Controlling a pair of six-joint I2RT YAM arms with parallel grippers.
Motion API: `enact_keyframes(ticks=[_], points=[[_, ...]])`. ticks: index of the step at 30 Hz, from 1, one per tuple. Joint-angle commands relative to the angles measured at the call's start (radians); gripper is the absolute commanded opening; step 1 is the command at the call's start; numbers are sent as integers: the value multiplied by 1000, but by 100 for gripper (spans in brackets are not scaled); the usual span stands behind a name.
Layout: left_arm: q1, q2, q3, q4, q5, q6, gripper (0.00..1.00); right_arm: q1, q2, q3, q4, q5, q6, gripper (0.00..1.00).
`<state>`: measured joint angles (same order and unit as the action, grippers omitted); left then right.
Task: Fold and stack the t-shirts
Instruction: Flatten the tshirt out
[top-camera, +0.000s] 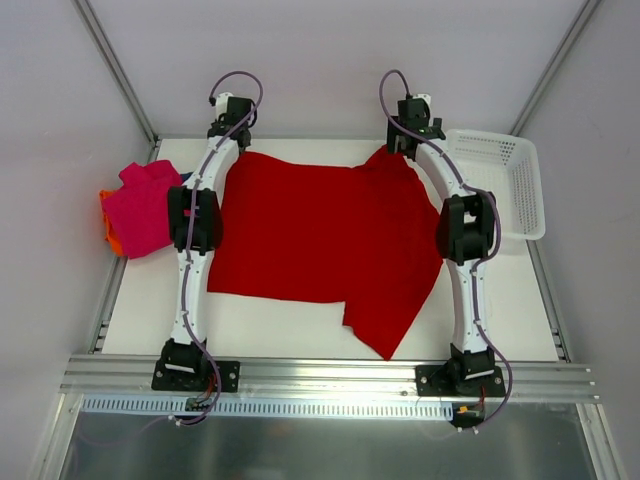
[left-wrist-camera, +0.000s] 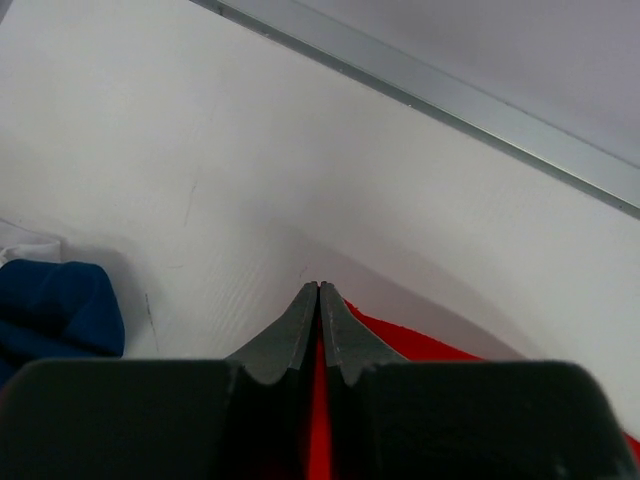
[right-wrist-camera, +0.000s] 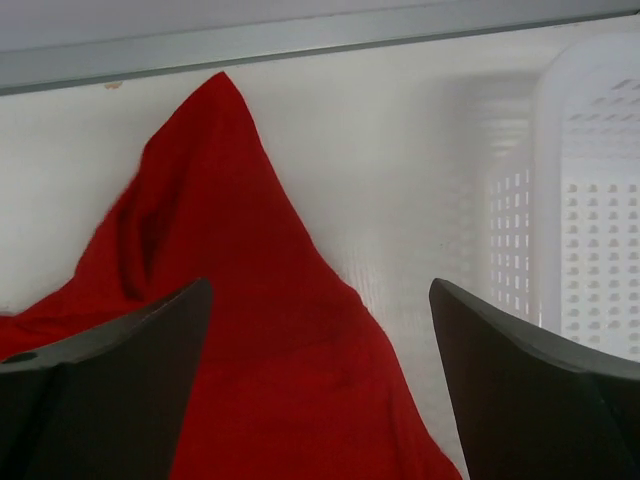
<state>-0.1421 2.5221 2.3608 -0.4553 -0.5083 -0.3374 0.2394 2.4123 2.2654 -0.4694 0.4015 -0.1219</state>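
Firstly, the left gripper (left-wrist-camera: 318, 290) at the far left corner of the white table (top-camera: 280, 325): dark fingers pressed tightly together, pinching an edge of the red t-shirt (top-camera: 310, 235), with a thin strip of red cloth showing in the slit between them

Across at the far right corner of the same shirt, the right gripper (right-wrist-camera: 320, 285): fingers spread wide, gripping nothing, a peaked fold of red cloth standing up between and just beyond them

Outward from both grippers, the red t-shirt spread over the middle of the table between the two arms, mostly flat, bunched up at the right gripper, its near right part running down to a point close to the near edge

Just to the right of the right arm, a white plastic mesh basket (top-camera: 505, 185) at the far right of the table, its perforated wall also visible from the right wrist

On the left edge, beyond the left arm, a loose pile: magenta-pink t-shirt (top-camera: 145, 205) on top, orange t-shirt (top-camera: 108, 225) peeking out beneath it, and the dark blue t-shirt (left-wrist-camera: 55, 305) crumpled beside them, seen from the left wrist

Along the far edge of the table, an aluminium rail (left-wrist-camera: 450, 100)
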Motion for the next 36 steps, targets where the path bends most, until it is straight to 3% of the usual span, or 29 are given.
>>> enact_keyframes(ticks=[1,12,16,17,18,19,20,27,36], points=[[4,-42,3,36,-45,14,4,-3,-70,-23,72,46,-21,95],[-89,-440,-320,122,-127,14,6,38,-464,-404,84,-32,19,93],[-181,-610,-638,121,-52,-50,0,109,-643,-642,78,-53,65,88],[-194,-644,-706,118,-36,-80,0,121,-701,-674,60,-70,76,83],[-203,-710,-769,119,20,-141,0,132,-728,-705,48,-96,93,57],[-214,-739,-885,119,46,-170,0,159,-752,-763,34,-104,103,24],[-217,-762,-938,119,65,-192,0,172,-795,-792,6,-108,117,2],[-231,-945,-1219,102,203,-273,0,280,-999,-1127,38,-257,281,1],[-267,-976,-1363,89,248,-307,0,532,-1088,-1382,37,-115,498,0]])
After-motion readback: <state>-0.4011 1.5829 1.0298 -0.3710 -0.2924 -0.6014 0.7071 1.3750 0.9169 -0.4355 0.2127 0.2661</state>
